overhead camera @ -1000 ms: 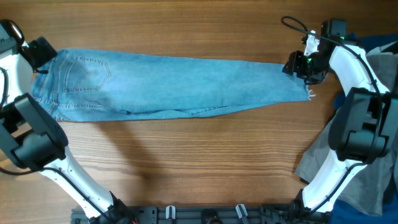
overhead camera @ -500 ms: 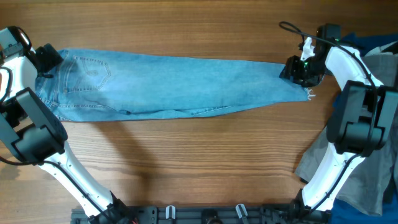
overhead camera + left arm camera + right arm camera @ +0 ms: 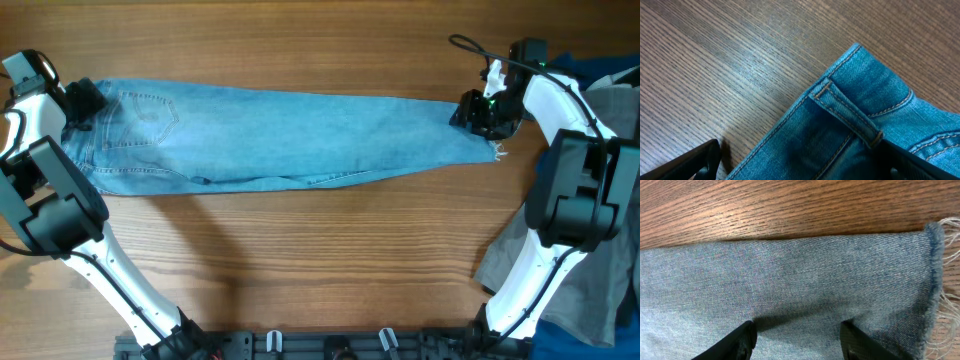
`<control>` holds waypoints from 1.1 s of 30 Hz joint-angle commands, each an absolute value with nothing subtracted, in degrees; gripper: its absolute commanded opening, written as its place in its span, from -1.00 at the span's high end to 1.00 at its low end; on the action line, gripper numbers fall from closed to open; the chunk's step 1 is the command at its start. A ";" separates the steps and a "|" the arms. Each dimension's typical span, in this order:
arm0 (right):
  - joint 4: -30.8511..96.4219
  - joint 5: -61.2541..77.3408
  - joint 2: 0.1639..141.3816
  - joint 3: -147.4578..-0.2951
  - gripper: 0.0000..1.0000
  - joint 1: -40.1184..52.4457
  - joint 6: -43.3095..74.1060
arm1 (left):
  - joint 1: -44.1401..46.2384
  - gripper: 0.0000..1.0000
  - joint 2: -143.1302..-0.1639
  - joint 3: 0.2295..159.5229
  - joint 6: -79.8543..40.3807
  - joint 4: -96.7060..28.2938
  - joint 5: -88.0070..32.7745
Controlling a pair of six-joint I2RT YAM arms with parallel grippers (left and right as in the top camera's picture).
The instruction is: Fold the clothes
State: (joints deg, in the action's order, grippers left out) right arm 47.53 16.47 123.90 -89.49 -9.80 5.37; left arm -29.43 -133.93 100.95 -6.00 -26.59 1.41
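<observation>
Denim first: the jeans [image 3: 290, 140] lie flat across the far half of the table [image 3: 320, 270], doubled leg on leg, waistband to the left and frayed hem [image 3: 935, 280] to the right. That is a sensible layout for folding end to end, as each arm has one end within reach.

The left gripper [image 3: 82, 103] sits over the waistband corner by a belt loop [image 3: 847, 116]. Its fingers [image 3: 690, 162] are spread as wide as they go, one either side of the denim and pinching nothing – it looks poised to bite there.

The right gripper [image 3: 478, 112] hangs over the cuff end. Its fingers [image 3: 737, 340] are parted too, with smooth cloth lying flat between them and no fold gathered up, so I'd call it released.

A grey garment [image 3: 503, 252] and a dark blue one [image 3: 612, 70] wait in a heap at the right edge.

Since a second ago the left gripper has come down closer to the table at the waistband. The right one nudged slightly toward the leg, then held. The jeans haven't shifted.
</observation>
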 commanded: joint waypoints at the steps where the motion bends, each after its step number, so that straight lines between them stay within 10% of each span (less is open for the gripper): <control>1: 48.60 16.60 127.96 -88.75 -0.18 -9.39 6.20 | -29.91 -0.88 -134.74 101.91 -4.67 -26.22 -0.05; 12: 48.86 16.38 127.96 -88.75 -0.18 -9.39 6.17 | -29.89 0.92 -134.91 101.91 -4.64 -31.38 -0.58; 33: 53.21 2.22 127.96 -88.75 -0.17 -9.82 9.67 | -32.51 0.92 -112.40 101.93 -10.55 -61.39 2.07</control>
State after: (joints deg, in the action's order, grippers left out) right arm 51.81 10.98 124.18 -90.26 -8.91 7.64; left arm -30.61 -115.52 101.86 -7.68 -55.66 -1.76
